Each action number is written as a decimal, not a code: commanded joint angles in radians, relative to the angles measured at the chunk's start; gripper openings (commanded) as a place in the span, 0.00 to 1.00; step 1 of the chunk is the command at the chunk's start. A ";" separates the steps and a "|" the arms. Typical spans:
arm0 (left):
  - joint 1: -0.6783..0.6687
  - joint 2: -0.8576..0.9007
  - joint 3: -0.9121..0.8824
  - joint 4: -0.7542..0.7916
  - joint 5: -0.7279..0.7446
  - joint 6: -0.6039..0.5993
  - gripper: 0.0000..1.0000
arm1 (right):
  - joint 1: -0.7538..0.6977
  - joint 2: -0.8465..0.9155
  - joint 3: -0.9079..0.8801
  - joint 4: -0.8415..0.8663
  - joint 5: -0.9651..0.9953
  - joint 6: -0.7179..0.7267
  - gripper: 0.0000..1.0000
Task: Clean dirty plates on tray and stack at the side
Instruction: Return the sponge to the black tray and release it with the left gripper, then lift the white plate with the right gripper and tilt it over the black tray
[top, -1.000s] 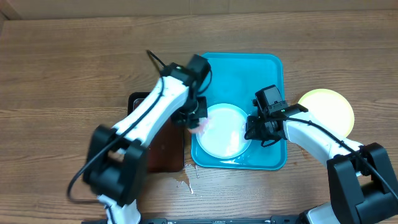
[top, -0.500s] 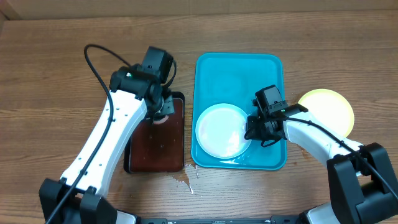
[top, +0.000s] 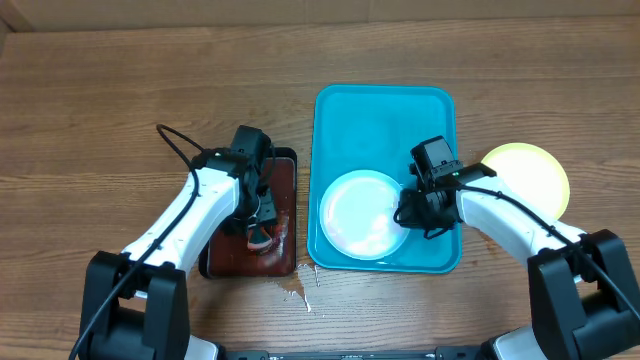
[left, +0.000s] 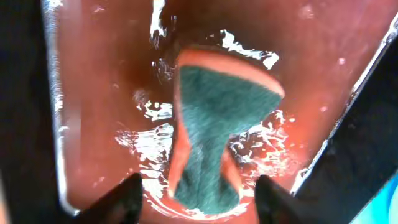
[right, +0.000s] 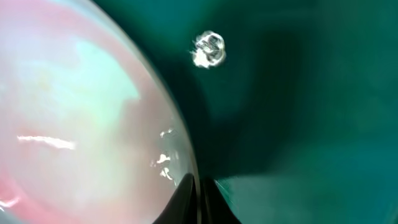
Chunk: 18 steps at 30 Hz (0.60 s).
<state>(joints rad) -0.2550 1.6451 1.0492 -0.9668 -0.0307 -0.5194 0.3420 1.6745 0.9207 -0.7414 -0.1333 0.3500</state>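
Observation:
A white plate (top: 358, 215) lies in the near half of the turquoise tray (top: 385, 115). My right gripper (top: 406, 211) is shut on the plate's right rim; in the right wrist view the closed gripper (right: 200, 200) pinches the edge of the wet plate (right: 74, 112) over the tray floor (right: 311, 93). A pale yellow-green plate (top: 525, 178) rests on the wood to the right of the tray. My left gripper (top: 258, 214) hangs open over a green-and-orange sponge (left: 221, 137), which lies loose in red liquid with the gripper (left: 200, 202) astride it and not touching it.
The sponge (top: 263, 238) lies in a small black tray (top: 225, 262) with a red-brown wet inside, left of the turquoise tray. Drops of liquid (top: 300, 290) spot the wood at the front between both trays. A water drop (right: 209, 48) sits on the turquoise floor.
My left arm swung from the white plate to the black tray, came down toward the front, opened and let go of the sponge. The right gripper kept its hold on the plate.

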 joint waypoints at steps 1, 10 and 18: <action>0.059 -0.081 0.087 -0.049 0.018 0.004 0.63 | 0.000 -0.058 0.109 -0.096 0.089 -0.008 0.04; 0.253 -0.205 0.343 -0.225 0.041 0.019 0.93 | 0.142 -0.085 0.456 -0.305 0.208 -0.150 0.04; 0.417 -0.244 0.525 -0.298 0.130 0.037 1.00 | 0.387 -0.077 0.540 -0.174 0.432 -0.146 0.04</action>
<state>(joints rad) 0.1257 1.4193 1.5253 -1.2579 0.0452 -0.4976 0.6659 1.6142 1.4391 -0.9447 0.1925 0.2092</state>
